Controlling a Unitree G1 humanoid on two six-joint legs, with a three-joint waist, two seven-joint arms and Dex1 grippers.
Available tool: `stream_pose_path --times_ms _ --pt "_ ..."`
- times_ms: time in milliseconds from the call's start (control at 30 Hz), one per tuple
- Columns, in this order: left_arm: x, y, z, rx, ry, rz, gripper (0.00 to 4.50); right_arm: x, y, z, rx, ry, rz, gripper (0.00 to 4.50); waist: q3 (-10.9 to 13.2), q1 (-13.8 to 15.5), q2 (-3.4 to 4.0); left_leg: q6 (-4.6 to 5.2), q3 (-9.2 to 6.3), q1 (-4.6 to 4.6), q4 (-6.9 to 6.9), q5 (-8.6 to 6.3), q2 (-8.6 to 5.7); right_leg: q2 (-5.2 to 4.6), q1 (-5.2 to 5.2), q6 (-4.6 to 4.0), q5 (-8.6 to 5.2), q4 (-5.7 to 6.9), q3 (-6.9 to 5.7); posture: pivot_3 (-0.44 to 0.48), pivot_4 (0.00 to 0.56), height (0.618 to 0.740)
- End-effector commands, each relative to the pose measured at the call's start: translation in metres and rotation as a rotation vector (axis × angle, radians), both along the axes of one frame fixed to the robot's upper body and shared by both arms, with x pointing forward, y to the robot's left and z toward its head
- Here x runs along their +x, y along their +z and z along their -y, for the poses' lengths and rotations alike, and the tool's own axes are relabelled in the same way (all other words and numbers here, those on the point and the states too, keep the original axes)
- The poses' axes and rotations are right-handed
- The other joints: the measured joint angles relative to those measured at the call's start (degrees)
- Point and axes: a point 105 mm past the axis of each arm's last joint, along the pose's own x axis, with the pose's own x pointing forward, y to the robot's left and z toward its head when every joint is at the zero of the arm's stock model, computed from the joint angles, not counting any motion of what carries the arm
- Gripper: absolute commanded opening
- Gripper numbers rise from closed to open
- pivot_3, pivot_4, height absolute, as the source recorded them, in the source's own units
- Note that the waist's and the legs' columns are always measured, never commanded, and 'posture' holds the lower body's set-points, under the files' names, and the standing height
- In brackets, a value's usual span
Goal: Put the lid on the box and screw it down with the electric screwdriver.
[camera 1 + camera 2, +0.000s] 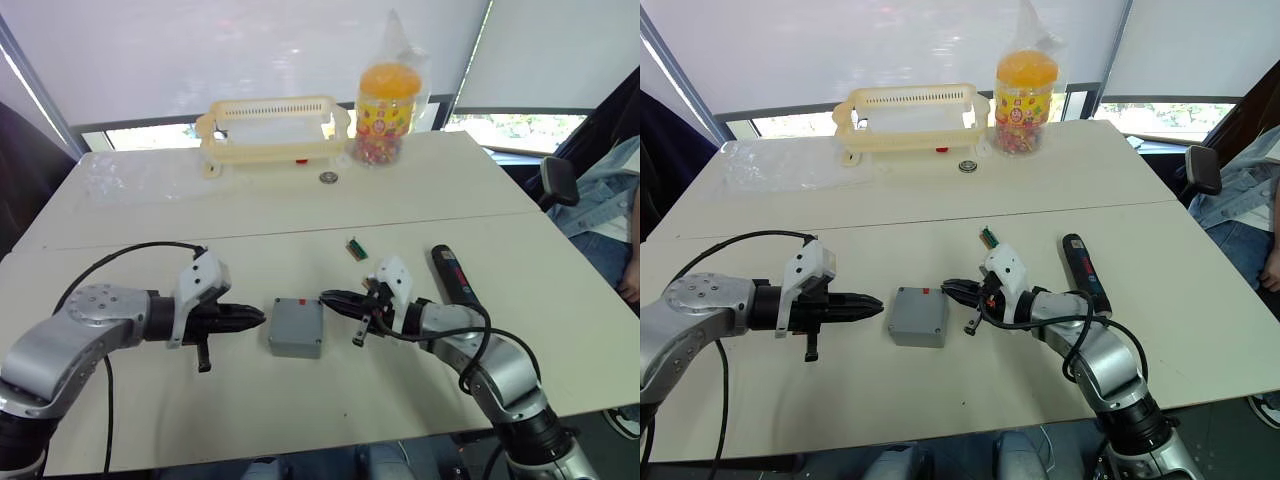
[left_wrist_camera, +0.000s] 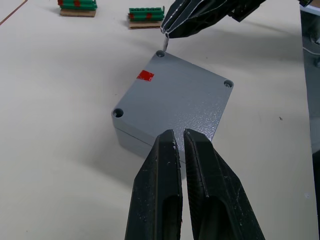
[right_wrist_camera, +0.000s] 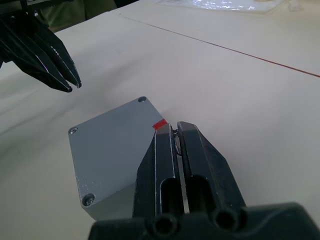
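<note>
Between the two grippers, on the near half of the cream table [image 1: 150,400], sits the grey box [image 1: 296,327] with the lid [image 2: 180,95] already seated flush on top; a red mark [image 2: 145,75] shows near one lid corner, and screw holes show at the corners. Left gripper [image 1: 258,318] points at the box's left edge, just short of it, fingers drawn together with only a slit between them, holding nothing. Right gripper [image 1: 328,299] reaches toward the box's far right corner; its fingers are pinched on a small screw [image 2: 165,41], whose tip hangs just over that corner's hole. Contact with the hole cannot be told.

Electric screwdriver [image 1: 455,279] lies flat on the table to the right of the right arm, untouched, well apart from the box. A small green part [image 1: 355,247] lies beyond the right gripper. Open tabletop runs in front of the box and to its left.

Far edge of the table: a cream plastic basket [image 1: 272,130], a jar with an orange lid [image 1: 387,102], a small ring [image 1: 328,178], and a clear plastic sheet [image 1: 125,172]. A person's arm in denim [image 1: 612,200] shows at the right edge.
</note>
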Motion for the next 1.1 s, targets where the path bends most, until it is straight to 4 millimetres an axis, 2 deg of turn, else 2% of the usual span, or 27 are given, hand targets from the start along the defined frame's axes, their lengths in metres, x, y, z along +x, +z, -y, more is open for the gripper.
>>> stream_pose_path --times_ms 33,400,767,833,900,1033,1100 --pt "-0.001 0.008 0.001 0.008 -0.01 0.047 0.26 0.001 0.006 -0.003 0.017 0.004 0.035 0.04 0.0 0.0 0.0 0.0 0.0 0.0 0.0 0.0 0.0 0.0 0.0 0.0 0.0 0.0 0.0 0.0 0.15 0.74" --pt "0.0 0.007 0.002 0.005 -0.001 0.049 0.26 0.005 -0.003 -0.005 -0.031 0.021 0.031 0.04 0.0 -0.01 0.0 0.0 0.0 0.0 0.0 0.0 0.0 0.0 0.0 0.0 0.0 0.0 0.0 0.0 0.15 0.74" --pt "0.001 0.007 0.002 -0.002 0.013 0.057 0.26 0.013 0.001 -0.006 -0.089 0.035 0.029 0.04 0.0 0.0 0.0 0.0 0.0 0.0 0.0 0.0 0.0 0.0 0.0 0.0 0.0 0.0 0.0 0.0 0.15 0.74" --pt "0.001 0.006 0.002 -0.003 0.017 0.058 0.26 0.012 0.001 -0.005 -0.089 0.037 0.027 0.58 0.0 0.02 0.0 0.0 0.0 0.0 0.0 0.0 0.0 0.0 0.0 0.0 0.0 0.0 0.0 0.0 0.15 0.74" --pt "0.001 0.006 0.001 -0.004 0.021 0.058 0.26 0.012 0.006 -0.004 -0.077 0.034 0.031 1.33 0.0 0.0 0.0 0.0 0.0 0.0 0.0 0.0 0.0 0.0 0.0 0.0 0.0 0.0 0.0 0.0 0.15 0.74" --pt "0.002 0.006 0.0 -0.005 0.024 0.059 0.26 0.009 0.02 -0.003 -0.036 0.047 0.05 3.41 0.0 0.01 0.0 0.0 0.0 0.0 0.0 0.0 0.0 0.0 0.0 0.0 0.0 0.0 0.0 0.0 0.15 0.74" --pt "0.003 0.006 0.001 -0.008 0.022 0.06 0.26 0.007 0.036 -0.002 0.015 0.052 0.075 3.41 0.0 0.02 0.0 0.0 0.0 -0.01 0.0 0.0 0.0 0.0 0.0 0.0 0.0 0.0 0.0 0.0 0.15 0.74"
